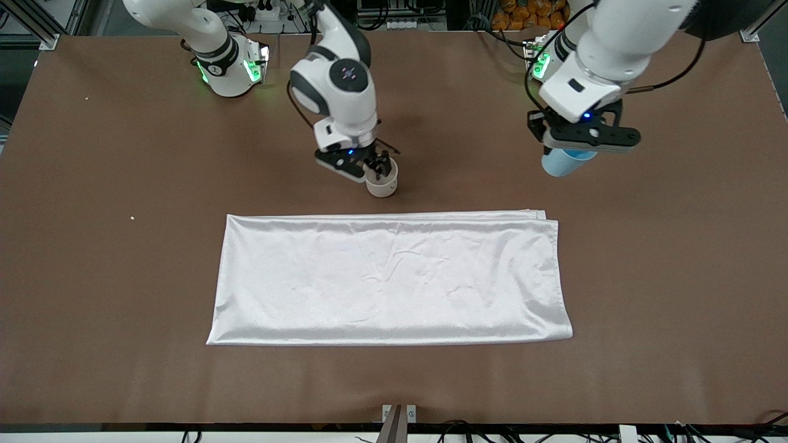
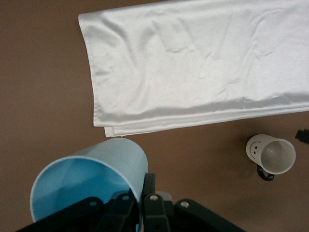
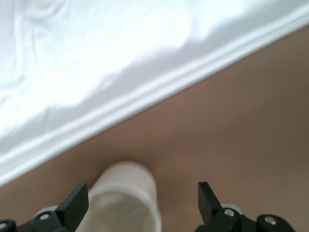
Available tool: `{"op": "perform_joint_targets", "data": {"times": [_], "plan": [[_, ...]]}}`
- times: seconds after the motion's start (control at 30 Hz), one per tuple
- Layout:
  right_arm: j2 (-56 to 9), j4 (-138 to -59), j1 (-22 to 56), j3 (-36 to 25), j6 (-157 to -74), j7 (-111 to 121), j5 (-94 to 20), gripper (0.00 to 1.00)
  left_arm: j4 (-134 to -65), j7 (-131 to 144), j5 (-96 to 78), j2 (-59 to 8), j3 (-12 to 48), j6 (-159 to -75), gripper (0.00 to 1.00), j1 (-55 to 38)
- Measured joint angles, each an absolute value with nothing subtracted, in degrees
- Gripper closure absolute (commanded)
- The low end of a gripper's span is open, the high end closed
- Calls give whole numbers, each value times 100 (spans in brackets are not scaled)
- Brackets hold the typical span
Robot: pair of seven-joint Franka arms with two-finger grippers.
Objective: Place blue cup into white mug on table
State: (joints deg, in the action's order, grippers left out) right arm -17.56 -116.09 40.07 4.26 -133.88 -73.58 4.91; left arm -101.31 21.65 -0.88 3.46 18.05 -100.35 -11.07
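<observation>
Blue cup (image 1: 561,161), right of frame centre, is clamped in the left gripper (image 1: 582,140); the right gripper (image 1: 369,167), fingers apart, is above the white mug (image 1: 382,181) at upper centre.

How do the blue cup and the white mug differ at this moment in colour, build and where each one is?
The blue cup is light blue and has no handle; the white mug is white with a black handle and a smiley face. The cup is tilted, held off the table in the left gripper; the mug stands upright on the table, under the open right gripper. Both are small, round-rimmed and empty.
</observation>
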Motion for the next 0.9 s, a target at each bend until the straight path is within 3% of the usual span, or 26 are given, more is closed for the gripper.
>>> {"op": "perform_joint_targets", "data": {"times": [0.37, 0.9], "plan": [[-1756, -11514, 2181, 394, -13150, -4923, 491, 0, -10154, 3143, -97, -172, 2975, -10842, 100, -1140], [-1800, -10639, 427, 392, -11922, -1697, 363, 0, -10172, 4138, 1317, -1751, 4342, -11699, 100, -1211]]}}
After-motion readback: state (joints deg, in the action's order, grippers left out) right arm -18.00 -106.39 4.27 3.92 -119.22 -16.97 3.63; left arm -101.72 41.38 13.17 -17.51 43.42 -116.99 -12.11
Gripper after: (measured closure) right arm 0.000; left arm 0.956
